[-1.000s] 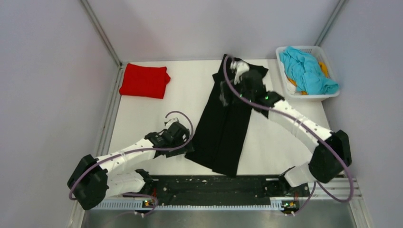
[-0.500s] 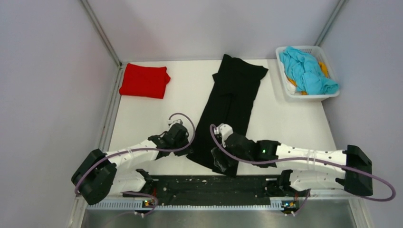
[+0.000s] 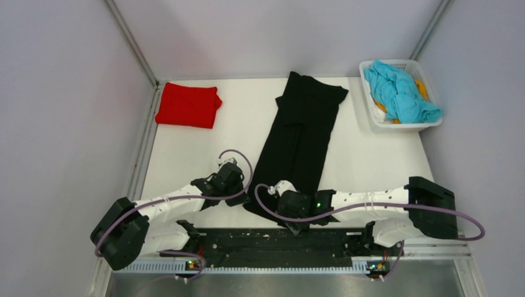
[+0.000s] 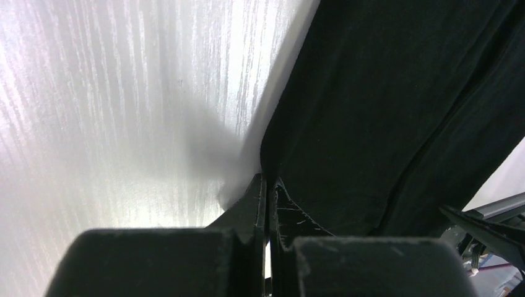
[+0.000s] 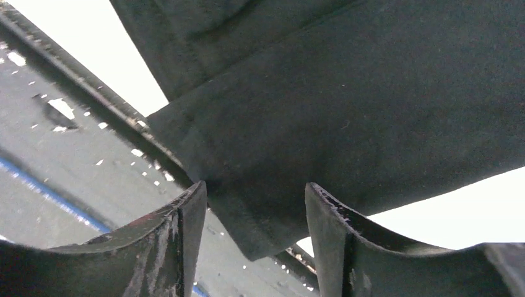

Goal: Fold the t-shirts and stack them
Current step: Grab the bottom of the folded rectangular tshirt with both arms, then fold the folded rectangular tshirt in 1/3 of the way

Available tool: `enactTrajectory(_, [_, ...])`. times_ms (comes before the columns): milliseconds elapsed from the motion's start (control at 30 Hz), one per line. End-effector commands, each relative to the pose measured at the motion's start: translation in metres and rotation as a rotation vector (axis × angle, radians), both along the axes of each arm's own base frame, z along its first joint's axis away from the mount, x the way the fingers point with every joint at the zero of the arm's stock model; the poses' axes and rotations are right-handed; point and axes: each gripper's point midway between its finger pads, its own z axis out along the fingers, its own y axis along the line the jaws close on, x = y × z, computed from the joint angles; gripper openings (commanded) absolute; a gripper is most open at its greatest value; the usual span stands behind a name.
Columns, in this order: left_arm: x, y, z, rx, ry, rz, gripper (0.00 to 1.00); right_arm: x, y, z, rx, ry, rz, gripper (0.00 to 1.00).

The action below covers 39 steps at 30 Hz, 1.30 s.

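A long black t-shirt (image 3: 300, 142), folded into a strip, lies down the middle of the white table (image 3: 186, 161). Its near end reaches the front edge. My left gripper (image 3: 244, 197) sits at the strip's near left edge, and the left wrist view shows it (image 4: 267, 179) shut with the black t-shirt's (image 4: 396, 111) hem pinched at its tips. My right gripper (image 3: 291, 218) is low at the near right corner. In the right wrist view it (image 5: 255, 189) is open, with the black t-shirt's (image 5: 347, 93) corner hanging between the fingers, touching neither. A folded red t-shirt (image 3: 189, 105) lies far left.
A white basket (image 3: 402, 63) at the far right holds a crumpled blue shirt (image 3: 399, 93) and something orange (image 3: 423, 86). A black rail (image 3: 272, 241) runs along the table's near edge, just under the right gripper. Grey walls close in the table on both sides.
My right arm swung from the shirt's far end to its near corner, its jaws narrowing. My left gripper stayed at the near left edge and shut on the hem.
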Motion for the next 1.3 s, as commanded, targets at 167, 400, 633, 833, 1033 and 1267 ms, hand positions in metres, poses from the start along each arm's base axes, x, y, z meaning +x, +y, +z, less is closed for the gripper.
enactTrajectory(167, [-0.010,0.014,-0.006,0.029,0.028,0.049,0.00,-0.002,-0.020,-0.028,-0.116,0.009,-0.060,0.32])
enactTrajectory(400, [-0.013,0.018,0.013,0.020,0.024,0.066,0.00,-0.021,0.012,0.000,0.043,0.047,0.031,0.00])
enactTrajectory(633, [-0.019,0.004,0.044,-0.093,-0.024,-0.014,0.00,-0.024,0.023,0.029,0.147,0.047,0.030,0.00])
enactTrajectory(833, [0.013,-0.026,0.077,-0.187,-0.151,-0.046,0.00,0.032,0.000,0.055,0.076,-0.202,-0.197,0.00])
enactTrajectory(1033, [0.067,-0.040,0.104,-0.104,-0.251,0.010,0.00,0.086,-0.023,0.075,0.061,-0.377,-0.427,0.00])
enactTrajectory(1267, [0.127,-0.063,0.116,-0.101,-0.271,0.015,0.00,0.140,-0.031,0.099,0.136,-0.477,-0.562,0.00])
